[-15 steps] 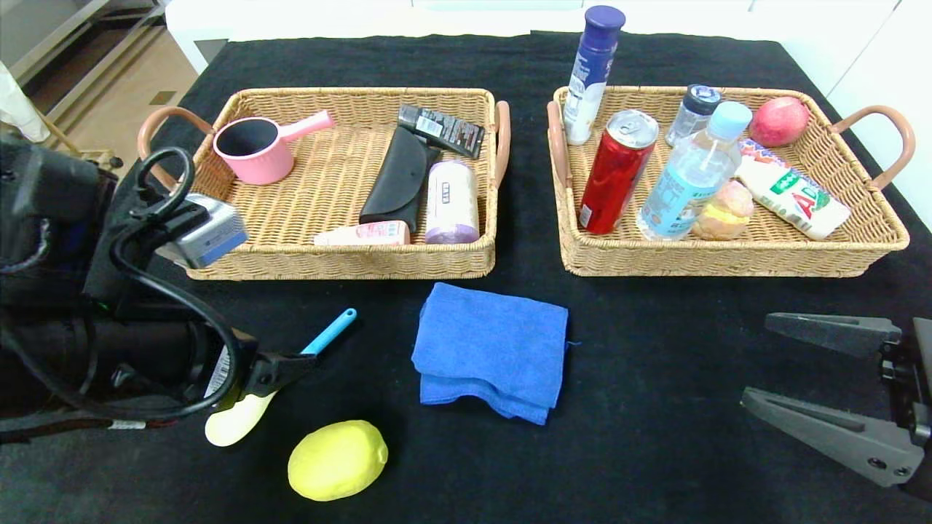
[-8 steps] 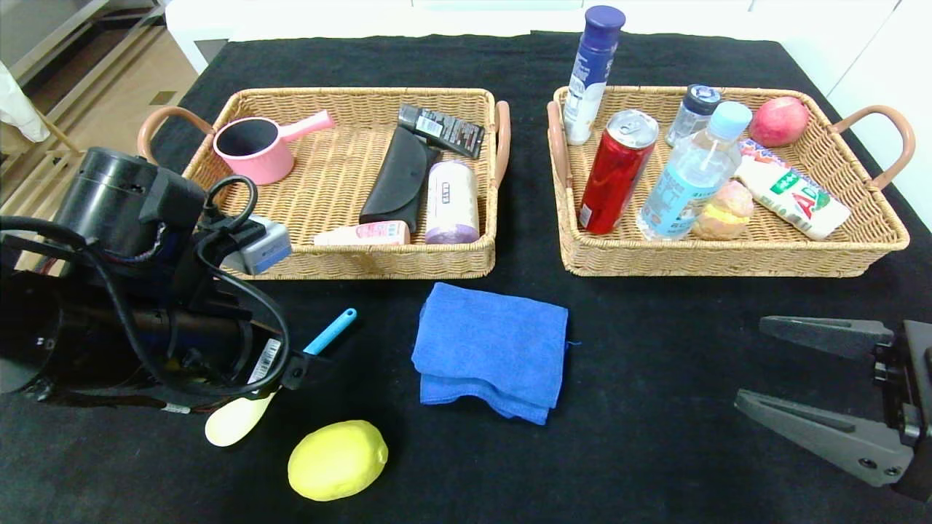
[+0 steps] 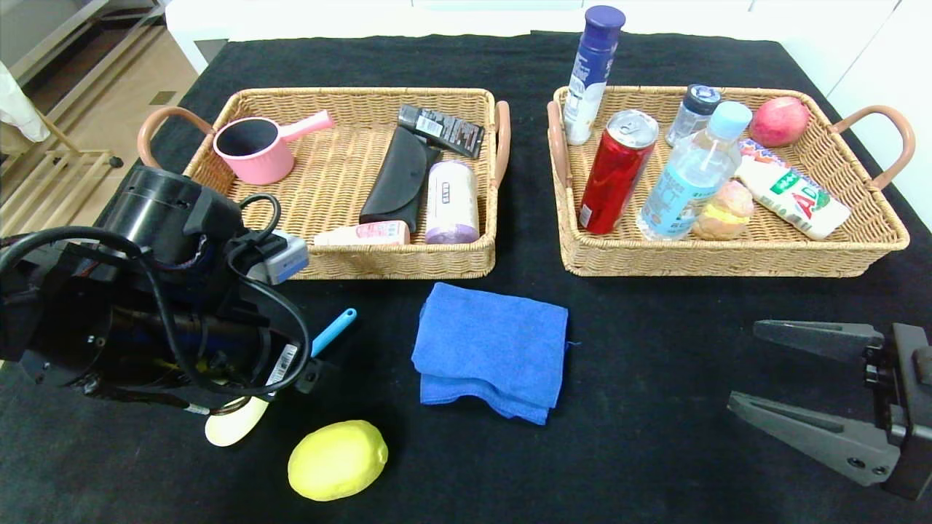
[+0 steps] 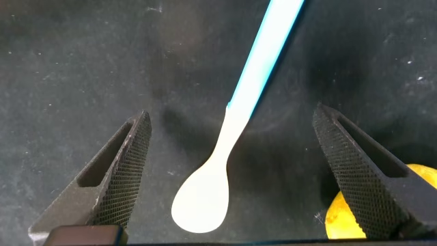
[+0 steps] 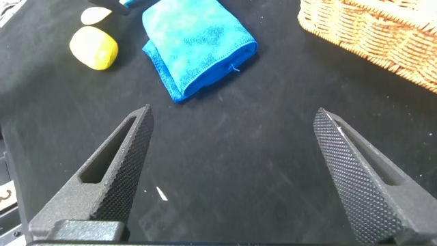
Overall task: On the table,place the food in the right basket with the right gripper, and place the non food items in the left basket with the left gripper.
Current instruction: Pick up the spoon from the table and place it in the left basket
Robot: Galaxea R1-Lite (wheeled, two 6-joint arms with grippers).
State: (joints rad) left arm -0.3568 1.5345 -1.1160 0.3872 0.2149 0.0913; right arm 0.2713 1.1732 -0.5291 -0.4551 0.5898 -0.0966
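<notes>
My left gripper (image 4: 231,116) hangs open over the cream spoon with the teal handle (image 4: 218,164), one finger on each side and not touching it. The spoon (image 3: 240,421) lies on the black table (image 3: 655,451), with the yellow lemon (image 3: 337,460) beside it and the folded blue cloth (image 3: 489,351) in the middle. My right gripper (image 3: 744,365) stands open and empty at the right front. The red can (image 3: 615,171) and water bottle (image 3: 692,175) stand in the right basket (image 3: 728,260). The small pink bottle (image 3: 364,233) lies in the left basket (image 3: 378,266).
The left basket also holds a pink saucepan (image 3: 255,149), a black case (image 3: 400,178), a purple roll (image 3: 451,204) and a dark packet (image 3: 443,129). A tall white bottle (image 3: 593,73), a small bottle (image 3: 693,109), a red apple (image 3: 779,121), a snack packet (image 3: 794,191) and a bun (image 3: 724,211) share the right basket.
My left arm has swung rightward and come over the spoon. The right gripper has drifted slightly left and lower. Nothing on the table has moved.
</notes>
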